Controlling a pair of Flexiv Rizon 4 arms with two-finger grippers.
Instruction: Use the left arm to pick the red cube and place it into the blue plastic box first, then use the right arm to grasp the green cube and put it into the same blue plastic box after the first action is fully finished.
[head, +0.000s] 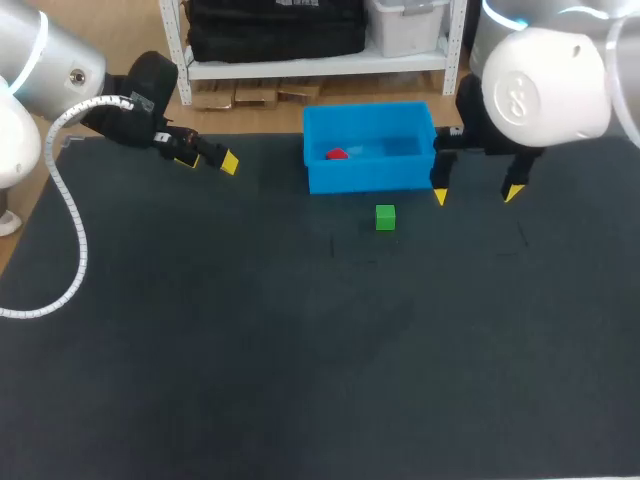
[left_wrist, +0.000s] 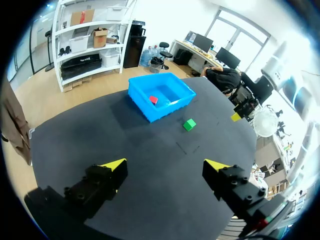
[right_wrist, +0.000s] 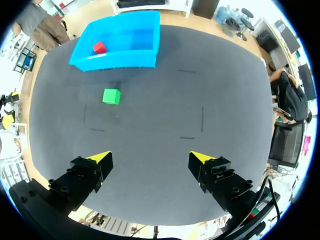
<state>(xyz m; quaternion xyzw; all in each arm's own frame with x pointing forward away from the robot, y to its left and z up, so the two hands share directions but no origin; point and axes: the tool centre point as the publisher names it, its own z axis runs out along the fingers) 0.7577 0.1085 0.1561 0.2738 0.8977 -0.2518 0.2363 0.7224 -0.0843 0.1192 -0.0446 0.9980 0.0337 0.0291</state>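
A wide dark charcoal mat-covered table (head: 200, 380) lies under soft, even light, its matte surface carrying a few short thin black line marks (right_wrist: 202, 119) spaced around its middle area.

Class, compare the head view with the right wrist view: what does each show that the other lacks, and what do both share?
Only the head view shows the left gripper clearly, holding nothing, away from the blue plastic box; in the right wrist view it is small at the far left edge. Only the right wrist view shows the red cube with separate faces; from the head camera it is a red patch behind the box's wall. Both show the red cube inside the box, the green cube on the mat outside it, and the right gripper open.
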